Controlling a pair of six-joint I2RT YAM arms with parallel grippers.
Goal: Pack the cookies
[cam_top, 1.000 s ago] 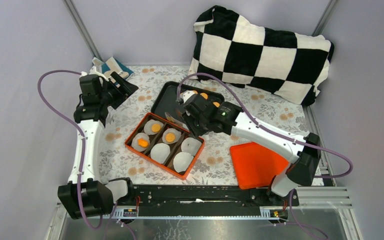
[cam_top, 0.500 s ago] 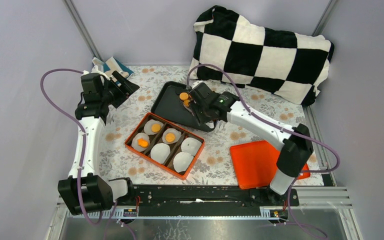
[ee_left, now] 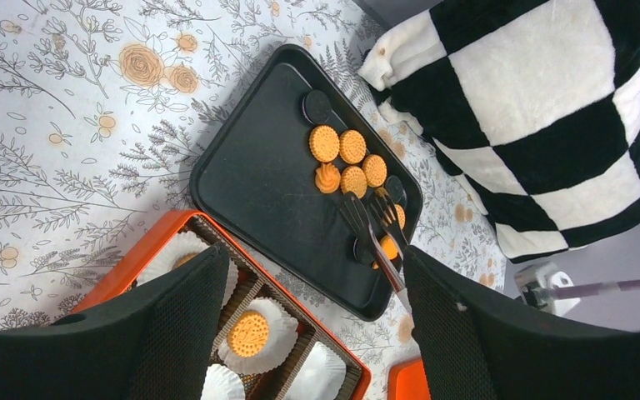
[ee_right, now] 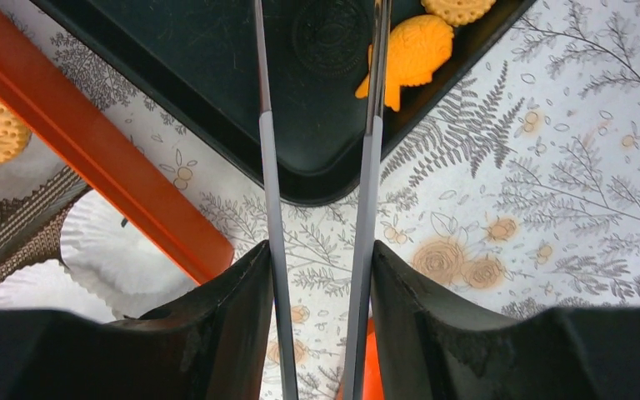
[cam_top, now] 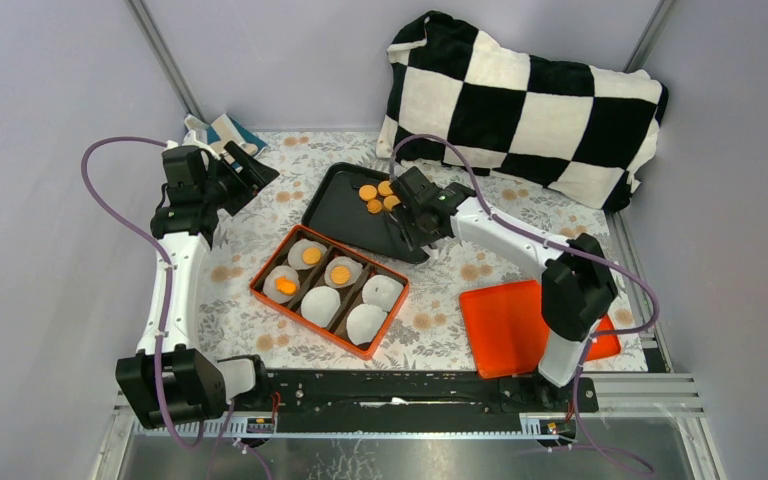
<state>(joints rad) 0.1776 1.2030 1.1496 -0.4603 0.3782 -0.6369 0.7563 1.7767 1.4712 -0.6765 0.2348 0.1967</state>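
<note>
Several orange cookies (cam_top: 368, 192) lie at the back of a black tray (cam_top: 345, 215). A fish-shaped cookie (ee_right: 412, 54) lies by the tray's corner, next to a dark round disc (ee_right: 325, 33). My right gripper (ee_right: 321, 258) is shut on grey tongs (ee_right: 268, 167). The tongs' arms stand apart, their tips past the dark disc and the fish cookie, beside the round cookies, with nothing between them. An orange box (cam_top: 328, 290) holds white paper liners; three of these carry a cookie (cam_top: 341, 274). My left gripper (cam_top: 250, 170) hangs open and empty high at the back left.
An orange lid (cam_top: 520, 325) lies flat at the front right. A black-and-white checked pillow (cam_top: 525, 105) fills the back right. A small folded cloth (cam_top: 222, 130) sits in the back left corner. The table has a floral cover (cam_top: 260, 330).
My right arm has swung back from the box's far edge to the black tray's right side, carrying the tongs. The left arm has barely moved.
</note>
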